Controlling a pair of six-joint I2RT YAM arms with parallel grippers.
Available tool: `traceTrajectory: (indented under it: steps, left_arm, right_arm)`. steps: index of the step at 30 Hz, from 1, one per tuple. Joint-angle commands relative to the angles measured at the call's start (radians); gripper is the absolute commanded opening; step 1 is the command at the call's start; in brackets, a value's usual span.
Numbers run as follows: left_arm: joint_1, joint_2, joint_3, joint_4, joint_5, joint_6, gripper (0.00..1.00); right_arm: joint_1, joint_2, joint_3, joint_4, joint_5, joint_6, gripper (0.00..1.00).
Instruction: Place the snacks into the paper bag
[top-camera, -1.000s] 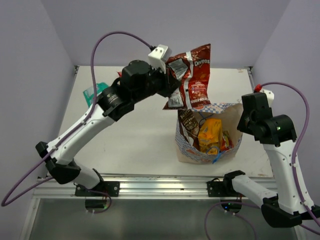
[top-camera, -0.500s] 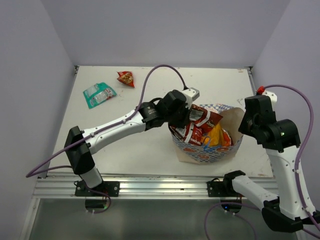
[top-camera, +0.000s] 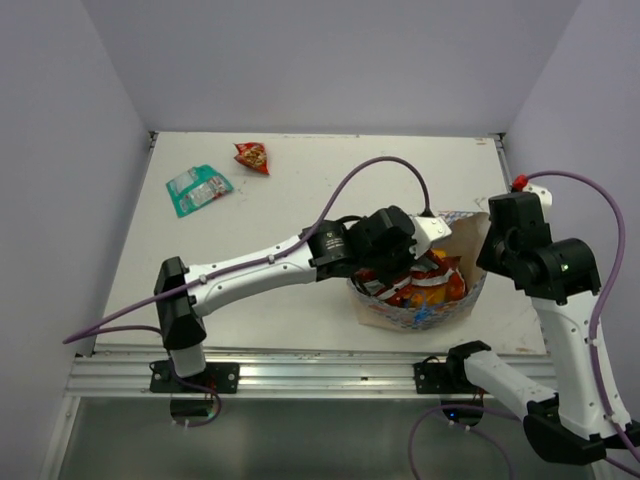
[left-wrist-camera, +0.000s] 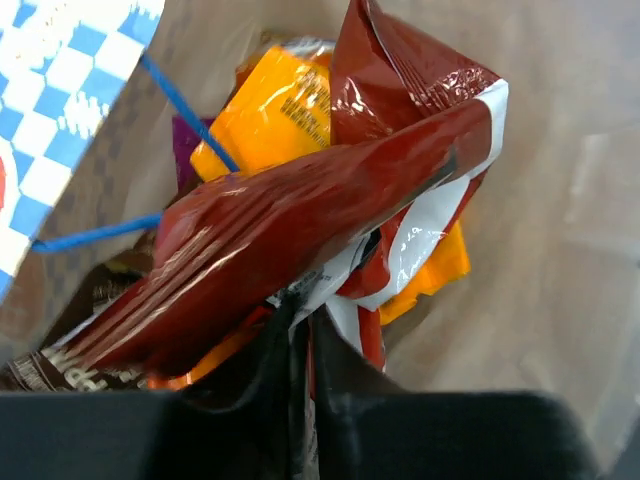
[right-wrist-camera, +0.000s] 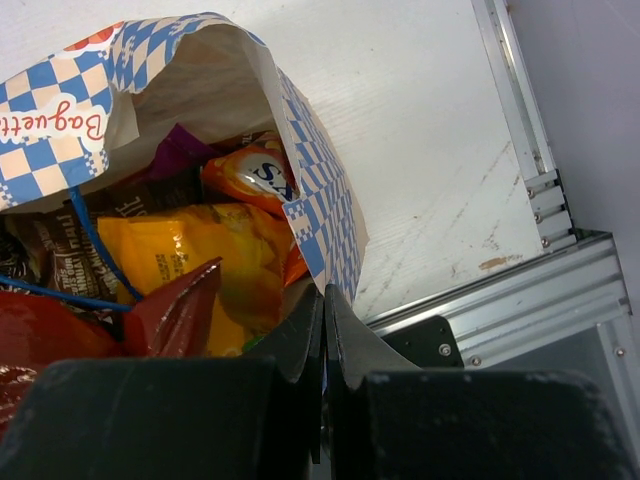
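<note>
The paper bag (top-camera: 455, 236) stands open at the right front, blue-and-white checked outside. My left gripper (left-wrist-camera: 303, 325) is inside it, opening to let go of a red-and-silver chip bag (left-wrist-camera: 300, 220) that lies over orange-yellow (left-wrist-camera: 265, 110), purple and brown packets. My right gripper (right-wrist-camera: 323, 305) is shut on the bag's near right rim (right-wrist-camera: 315, 215) and holds it open. In the right wrist view I see yellow (right-wrist-camera: 190, 255), orange and brown packets inside. A teal packet (top-camera: 197, 188) and a small red packet (top-camera: 252, 156) lie on the table at the far left.
The white table (top-camera: 300, 180) ends at a metal rail (top-camera: 320, 365) along the front. Lilac walls close the back and both sides. A purple cable (top-camera: 390, 165) arcs over the left arm beside the bag.
My left gripper has carried the red-and-silver chip bag from high above the bag's far rim down into the bag. The right gripper has stayed on the rim.
</note>
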Motion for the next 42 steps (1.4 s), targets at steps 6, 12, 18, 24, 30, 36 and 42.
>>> traceTrajectory:
  steps: [6,12,18,24,30,36,42]
  left_arm:
    - [-0.002,-0.021,0.103,-0.012,-0.308,0.021,1.00]
    - [0.145,-0.004,0.492,-0.027,-0.627,0.017,1.00]
    - [0.641,0.002,0.374,0.013,-0.605,-0.053,1.00]
    - [0.953,0.292,0.385,-0.113,-0.477,-0.186,1.00]
    - [1.020,0.452,0.401,-0.026,-0.430,-0.164,1.00]
    - [1.052,0.545,0.425,0.022,-0.399,-0.178,1.00]
    - [1.092,0.608,0.431,0.102,-0.330,-0.187,1.00]
  right_arm:
    - [0.000,0.002,0.048,-0.165,0.028,-0.018,0.00]
    - [-0.001,0.008,0.051,-0.165,0.030,-0.022,0.00]
    - [-0.001,0.014,0.069,-0.164,0.031,-0.027,0.00]
    - [-0.001,0.025,0.095,-0.165,0.031,-0.036,0.00]
    - [-0.001,0.031,0.089,-0.165,0.031,-0.038,0.00]
    - [-0.001,0.037,0.077,-0.165,0.031,-0.036,0.00]
    - [0.000,0.066,0.075,-0.165,0.019,-0.039,0.00]
